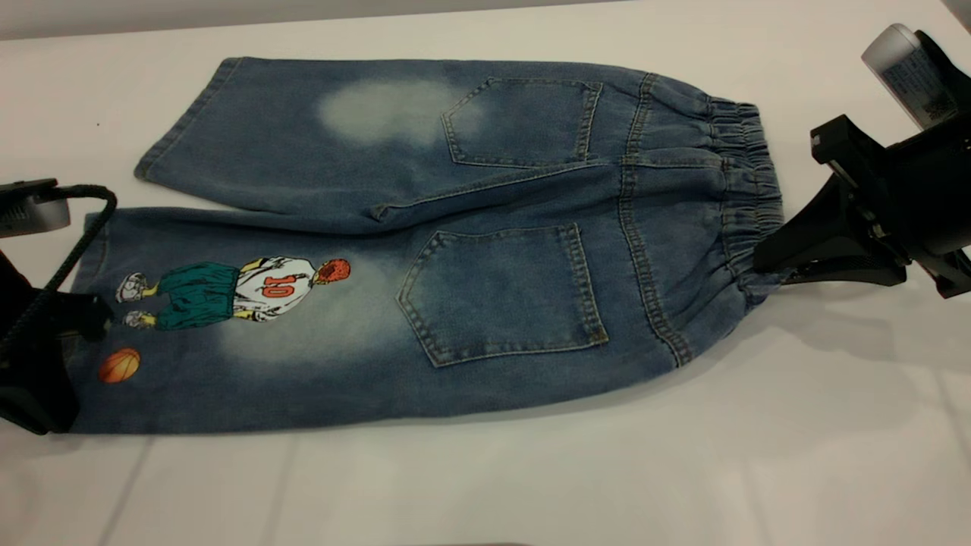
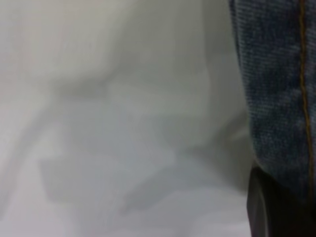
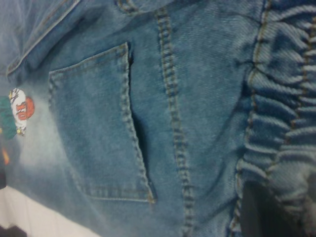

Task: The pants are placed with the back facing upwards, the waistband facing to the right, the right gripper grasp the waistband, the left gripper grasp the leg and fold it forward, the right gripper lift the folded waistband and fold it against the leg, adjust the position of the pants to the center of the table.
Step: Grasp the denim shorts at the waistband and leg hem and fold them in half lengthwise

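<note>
The pants (image 1: pixel 470 250) lie flat on the table (image 1: pixel 531 485), back pockets up, with the elastic waistband (image 1: pixel 747 182) to the right. The printed leg (image 1: pixel 250 334) is the nearer one. My right gripper (image 1: pixel 762 264) is shut on the waistband's near corner. In the right wrist view one dark finger lies over the gathered waistband (image 3: pixel 281 123). At the far left my left gripper (image 1: pixel 80 322) is shut on the hem of the printed leg. The left wrist view shows the denim hem (image 2: pixel 276 89) running onto a dark finger (image 2: pixel 266 207).
The plain leg (image 1: pixel 303 129) lies flat beyond the printed one. A pale cylinder (image 1: pixel 906 72) sits on the right arm above the waistband. Bare white tabletop (image 2: pixel 123 123) stretches in front of the pants and beyond them.
</note>
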You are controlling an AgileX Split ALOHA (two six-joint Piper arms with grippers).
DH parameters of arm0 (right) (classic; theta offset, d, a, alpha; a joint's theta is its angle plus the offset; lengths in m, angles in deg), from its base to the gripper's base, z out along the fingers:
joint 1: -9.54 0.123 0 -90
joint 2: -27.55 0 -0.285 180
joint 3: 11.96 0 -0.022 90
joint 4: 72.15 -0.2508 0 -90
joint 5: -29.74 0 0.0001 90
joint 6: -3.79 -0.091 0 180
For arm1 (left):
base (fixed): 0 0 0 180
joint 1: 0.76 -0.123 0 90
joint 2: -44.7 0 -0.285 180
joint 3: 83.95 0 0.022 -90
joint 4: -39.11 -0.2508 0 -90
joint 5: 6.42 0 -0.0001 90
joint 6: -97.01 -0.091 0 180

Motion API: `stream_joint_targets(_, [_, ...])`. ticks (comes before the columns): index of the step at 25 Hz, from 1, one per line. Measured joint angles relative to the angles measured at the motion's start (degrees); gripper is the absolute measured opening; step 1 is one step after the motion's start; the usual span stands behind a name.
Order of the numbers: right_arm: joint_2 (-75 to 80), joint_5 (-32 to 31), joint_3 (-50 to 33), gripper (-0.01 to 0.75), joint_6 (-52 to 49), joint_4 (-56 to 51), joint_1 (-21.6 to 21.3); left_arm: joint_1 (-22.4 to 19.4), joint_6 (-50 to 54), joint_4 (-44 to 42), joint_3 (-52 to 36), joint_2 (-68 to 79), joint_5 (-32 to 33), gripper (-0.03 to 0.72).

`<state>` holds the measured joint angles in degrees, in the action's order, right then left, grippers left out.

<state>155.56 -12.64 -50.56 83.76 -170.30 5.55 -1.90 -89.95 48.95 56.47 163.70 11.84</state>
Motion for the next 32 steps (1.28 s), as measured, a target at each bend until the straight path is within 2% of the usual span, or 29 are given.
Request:
stream_joint_targets(4, [-1.1, -1.5, 0.0, 0.031, -1.7, 3.5, 0.0, 0.8, -0.2, 0.0, 1.9, -3.4, 6.4, 0.044])
stream_joint_targets(8, [-5.8, -1.9, 0.0, 0.031, -5.9, 8.3, 0.0, 2.8, -0.3, 0.0, 2.9, -13.3, 8.9, 0.044])
stream_joint_targets(13, [-14.8, -3.3, 1.0, 0.031, -9.9, 12.8, 0.0, 3.1, -0.5, -0.2, 5.9, -25.2, 10.0, 0.044])
stream_joint_targets(18, [-16.8, -3.6, 7.6, 0.031, -14.4, 16.1, 0.0, 3.1, -0.5, -0.3, 9.7, -27.0, 7.6, 0.044])
stream_joint_targets(23, [-13.9, -0.8, 13.2, 0.031, -17.2, 16.9, 0.0, 3.2, -0.5, -0.3, 10.3, -22.3, -0.8, 0.044])
stream_joint_targets(32, [-3.0, 1.5, 21.3, 0.031, -15.3, 13.5, 0.0, 4.9, -0.4, -0.5, 10.6, -8.3, -26.4, 0.044])
